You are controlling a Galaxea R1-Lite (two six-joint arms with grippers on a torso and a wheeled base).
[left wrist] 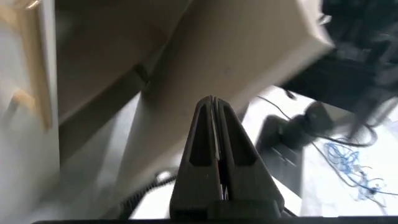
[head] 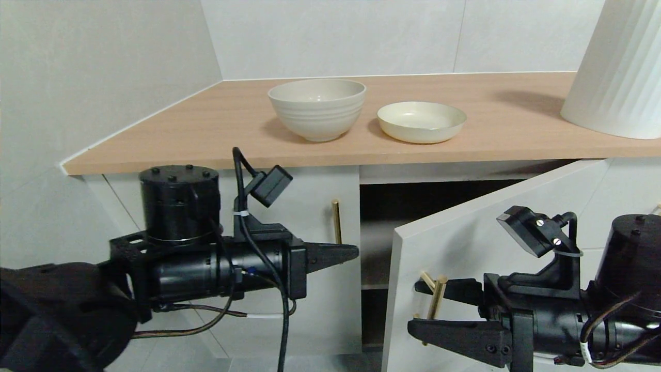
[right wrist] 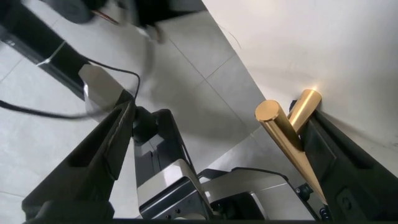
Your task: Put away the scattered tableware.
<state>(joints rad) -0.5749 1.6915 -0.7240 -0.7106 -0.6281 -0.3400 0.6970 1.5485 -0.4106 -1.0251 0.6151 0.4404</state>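
Straddling the brass bar handle (head: 438, 298) of the white door (head: 465, 232), my right claw (head: 419, 306) is spread; my left claw (head: 350, 252) is pressed together. On the wooden table (head: 206, 135) sit a cream ribbed bowl (head: 317, 109) and a shallow cream dish (head: 421, 122).

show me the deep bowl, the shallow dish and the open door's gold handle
deep bowl (head: 317, 116), head view, outer wall
shallow dish (head: 421, 118), head view, inner floor
gold handle (head: 438, 298), head view, mid bar

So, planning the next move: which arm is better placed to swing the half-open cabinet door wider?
Right. The right gripper is open with the gold handle of the half-open door between its fingers. The left gripper is shut, in front of the closed door, apart from that handle.
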